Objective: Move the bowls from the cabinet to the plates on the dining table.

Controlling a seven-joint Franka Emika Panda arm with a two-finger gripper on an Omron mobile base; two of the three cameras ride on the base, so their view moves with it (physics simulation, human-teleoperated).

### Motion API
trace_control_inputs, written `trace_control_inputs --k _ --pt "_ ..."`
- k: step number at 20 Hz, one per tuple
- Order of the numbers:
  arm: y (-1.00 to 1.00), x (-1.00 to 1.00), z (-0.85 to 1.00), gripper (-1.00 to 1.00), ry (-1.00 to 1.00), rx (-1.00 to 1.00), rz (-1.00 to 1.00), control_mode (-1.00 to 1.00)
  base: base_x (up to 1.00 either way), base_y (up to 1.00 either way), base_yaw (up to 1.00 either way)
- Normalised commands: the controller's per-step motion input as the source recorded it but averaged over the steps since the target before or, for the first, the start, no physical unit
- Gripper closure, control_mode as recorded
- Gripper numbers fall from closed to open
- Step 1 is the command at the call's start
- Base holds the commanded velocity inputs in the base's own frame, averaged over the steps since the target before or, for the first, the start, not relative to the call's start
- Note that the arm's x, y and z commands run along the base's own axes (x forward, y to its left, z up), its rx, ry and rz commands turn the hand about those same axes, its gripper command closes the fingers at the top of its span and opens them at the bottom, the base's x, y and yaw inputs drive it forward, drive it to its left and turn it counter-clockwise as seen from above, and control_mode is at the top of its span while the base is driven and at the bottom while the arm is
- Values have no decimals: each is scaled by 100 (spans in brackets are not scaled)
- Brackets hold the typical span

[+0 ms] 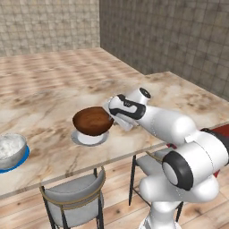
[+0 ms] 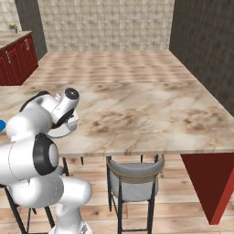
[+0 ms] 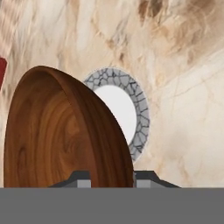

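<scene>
1. The gripper (image 3: 112, 177) is clamped on the rim of the brown bowl (image 1: 93, 120), one finger on each side of its wall.
2. The pale grey plate (image 1: 89, 138) lies just beneath the held bowl (whether they touch is unclear), on the dining table (image 1: 53, 98).
3. The marbled bowl (image 1: 10, 151) sits on the blue plate (image 1: 21, 159), well to the gripper's left.

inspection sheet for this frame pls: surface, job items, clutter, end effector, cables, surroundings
Surface: marble dining table, beige-brown veined.
Job's things: brown bowl held just above the pale grey plate; marbled bowl sits on the blue plate.
Clutter: nothing seen.
Grippers: end effector shut on the brown bowl's rim.
Cables: nothing seen.
Surroundings: grey chairs at the table edge, tiled walls, red cabinets far left.
</scene>
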Motion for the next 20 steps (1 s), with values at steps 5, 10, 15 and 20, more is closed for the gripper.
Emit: trace_control_inputs --k 5,10,15,20 --pt "1 0 -24 100 0 0 0 -100 0 0 0" --pt "3 4 -26 100 0 -1 0 -100 0 0 0" --pt "3 15 -17 100 0 -1 0 -100 0 0 0" --pt "1 23 -6 100 -1 -2 0 -100 0 0 0"
